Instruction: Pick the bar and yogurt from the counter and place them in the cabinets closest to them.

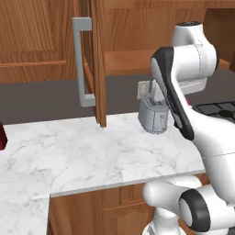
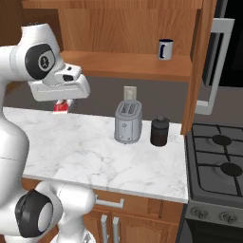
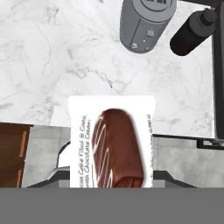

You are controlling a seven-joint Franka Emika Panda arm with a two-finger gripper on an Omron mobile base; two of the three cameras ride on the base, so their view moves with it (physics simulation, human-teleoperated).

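Observation:
The bar (image 3: 111,144), a white wrapped packet with a brown chocolate picture, sits upright between my gripper (image 3: 111,177) fingers, which are shut on it. It hangs above the white marble counter (image 3: 52,52). From the right base view the bar (image 2: 63,106) shows as a red and white patch under the raised hand, left of the toaster. The open wooden cabinet (image 2: 118,64) has its shelf above and to the right of the hand. The yogurt is out of view.
A grey toaster (image 2: 128,122) and a dark jar (image 2: 159,131) stand at the back of the counter. A small dark blue and white cup (image 2: 165,49) is on the shelf. Open cabinet doors (image 1: 96,59) (image 2: 199,61) flank it. A stove (image 2: 218,161) lies right.

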